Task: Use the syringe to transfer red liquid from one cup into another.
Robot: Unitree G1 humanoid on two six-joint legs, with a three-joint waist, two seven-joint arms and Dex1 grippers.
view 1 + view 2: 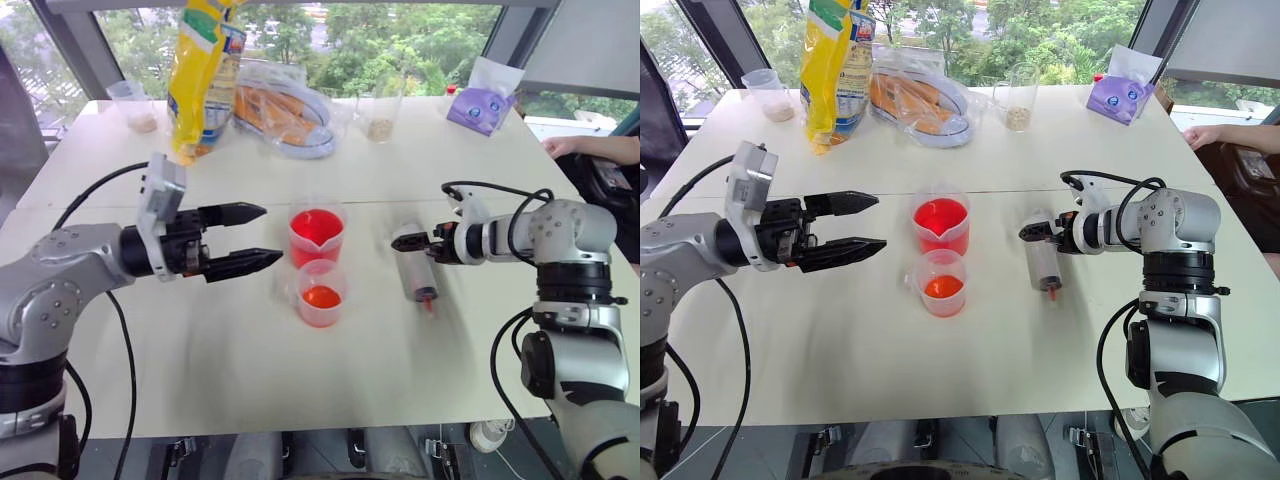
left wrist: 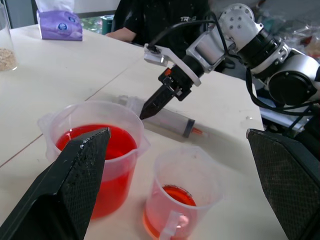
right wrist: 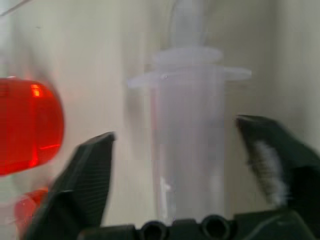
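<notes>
The syringe (image 1: 415, 275) lies flat on the white table, its red tip toward the front edge. My right gripper (image 1: 398, 242) hovers over its plunger end, open; in the right wrist view the two fingers straddle the clear barrel (image 3: 187, 150) with gaps on both sides. Left of the syringe stands the larger cup (image 1: 317, 235), holding red liquid (image 2: 95, 145). The smaller cup (image 1: 322, 293) stands just in front of it with a shallow orange-red layer. My left gripper (image 1: 272, 234) is open, level, pointing at the cups from their left, and holds nothing.
At the back of the table are a yellow bag (image 1: 205, 75), a clear bag of orange food (image 1: 285, 115), a glass with grains (image 1: 380, 115), a small cup (image 1: 135, 105) and a purple tissue pack (image 1: 485, 100). A person's hand (image 1: 570, 147) rests at the right edge.
</notes>
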